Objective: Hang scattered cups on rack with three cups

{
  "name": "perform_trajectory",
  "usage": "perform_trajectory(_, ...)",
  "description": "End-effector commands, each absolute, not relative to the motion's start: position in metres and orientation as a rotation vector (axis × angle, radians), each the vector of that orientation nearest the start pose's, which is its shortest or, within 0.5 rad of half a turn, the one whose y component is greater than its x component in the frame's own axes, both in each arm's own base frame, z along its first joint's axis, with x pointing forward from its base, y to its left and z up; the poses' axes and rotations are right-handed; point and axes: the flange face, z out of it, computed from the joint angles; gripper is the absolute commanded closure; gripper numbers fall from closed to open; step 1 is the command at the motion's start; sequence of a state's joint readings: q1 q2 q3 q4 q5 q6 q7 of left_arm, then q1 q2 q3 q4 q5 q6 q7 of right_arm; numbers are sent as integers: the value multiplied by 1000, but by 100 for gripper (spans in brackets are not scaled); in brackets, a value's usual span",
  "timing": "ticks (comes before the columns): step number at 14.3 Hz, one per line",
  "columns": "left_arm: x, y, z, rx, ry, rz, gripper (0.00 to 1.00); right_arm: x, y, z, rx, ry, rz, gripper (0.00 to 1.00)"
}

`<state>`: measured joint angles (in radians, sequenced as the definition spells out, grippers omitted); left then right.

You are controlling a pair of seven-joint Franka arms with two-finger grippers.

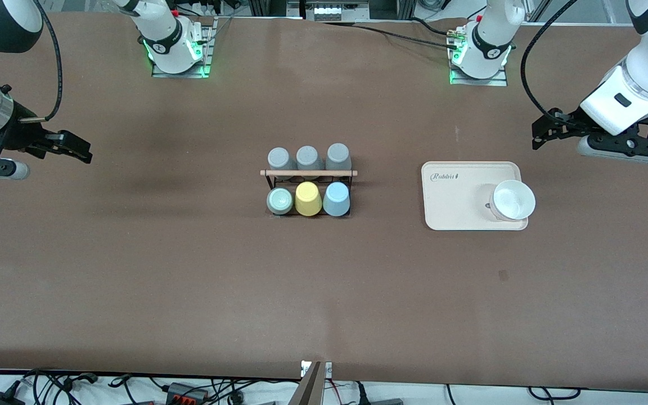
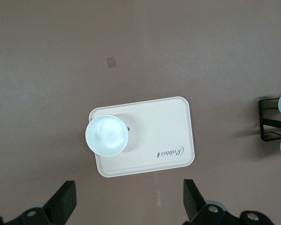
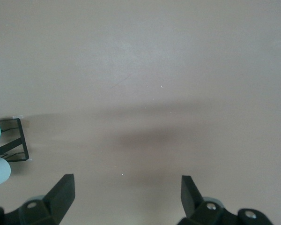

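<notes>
The black wire rack with a wooden rod stands mid-table. The mint green tumbler and the light blue tumbler sit upside down on its pegs in the row nearer the front camera, with a yellow tumbler between them. My left gripper is open and empty, in the air near the cream tray. My right gripper is open and empty, over bare table at the right arm's end. The left wrist view shows its open fingers and the rack's end. The right wrist view shows the rack's other end.
Three grey tumblers fill the rack's row farther from the front camera. A cream tray lies toward the left arm's end, and a whitish cup stands upright on it, also in the left wrist view.
</notes>
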<state>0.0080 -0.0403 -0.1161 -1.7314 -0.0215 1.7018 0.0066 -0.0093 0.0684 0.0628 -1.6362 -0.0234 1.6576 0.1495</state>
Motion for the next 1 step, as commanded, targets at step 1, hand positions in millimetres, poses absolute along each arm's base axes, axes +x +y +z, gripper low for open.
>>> perform_trajectory(1, 549, -66, 588, -3166, 167, -7, 0, 577, 26, 565, -3155, 123, 68, 0)
